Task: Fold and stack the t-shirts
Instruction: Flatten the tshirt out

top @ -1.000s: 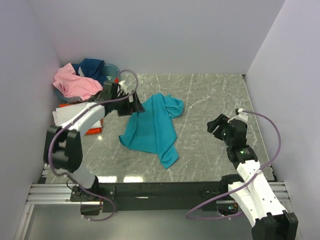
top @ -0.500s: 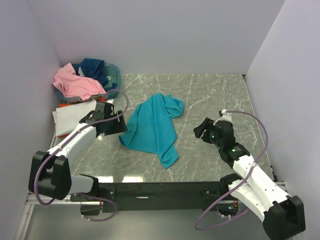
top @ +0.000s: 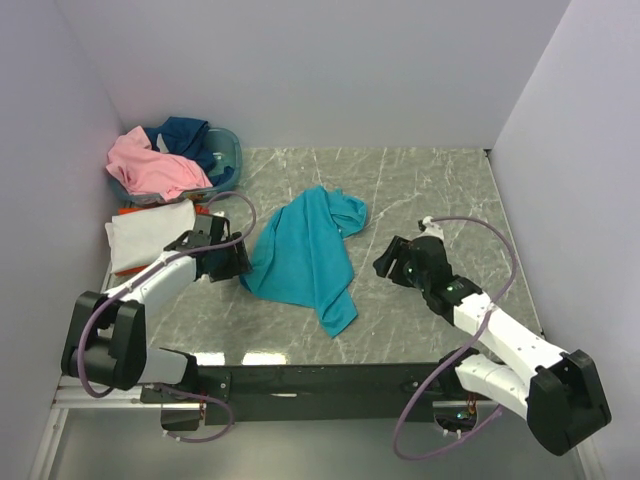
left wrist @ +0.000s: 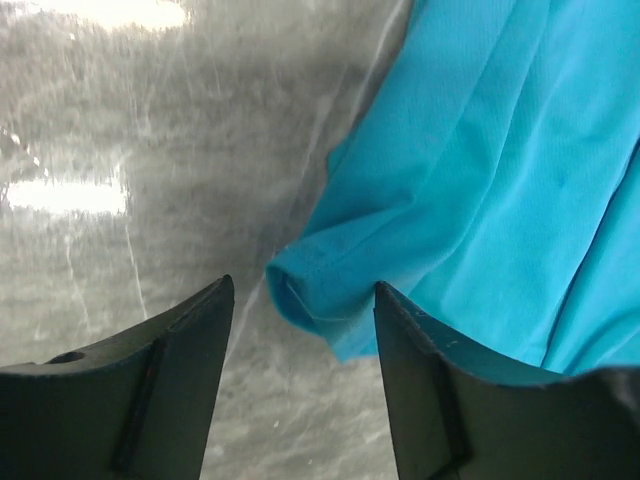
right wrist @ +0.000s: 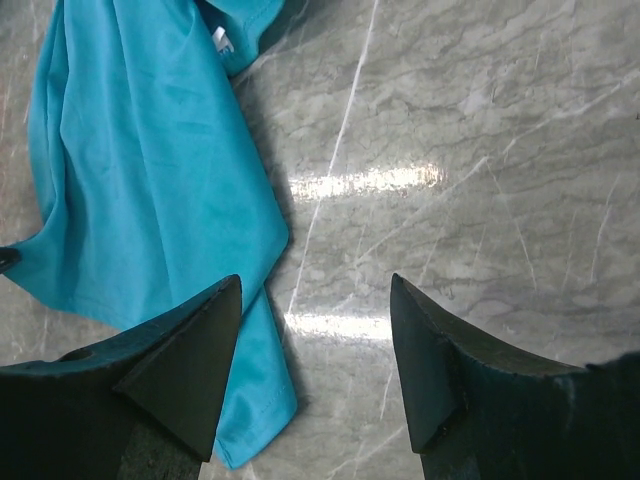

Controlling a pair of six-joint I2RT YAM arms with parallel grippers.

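Note:
The teal t-shirt (top: 305,255) lies crumpled and unfolded on the marble table; it also shows in the left wrist view (left wrist: 490,170) and the right wrist view (right wrist: 150,180). My left gripper (top: 236,262) is open and low at the shirt's left edge, and a rolled corner of the cloth lies between its jaws (left wrist: 302,292). My right gripper (top: 386,262) is open and empty, just right of the shirt, over bare marble (right wrist: 315,282). The pink shirt (top: 150,165) and navy shirt (top: 185,132) lie in a heap at the back left. The white shirt (top: 150,230) lies over a sliver of the orange one (top: 126,211).
A blue-grey plastic basket (top: 228,150) stands in the back left corner under the pink and navy shirts. Pale walls close in the table on the left, back and right. Bare marble (top: 440,190) lies to the right of the teal shirt.
My left gripper has come away from the basket and dropped to the teal shirt's left edge. My right gripper has moved left towards the shirt.

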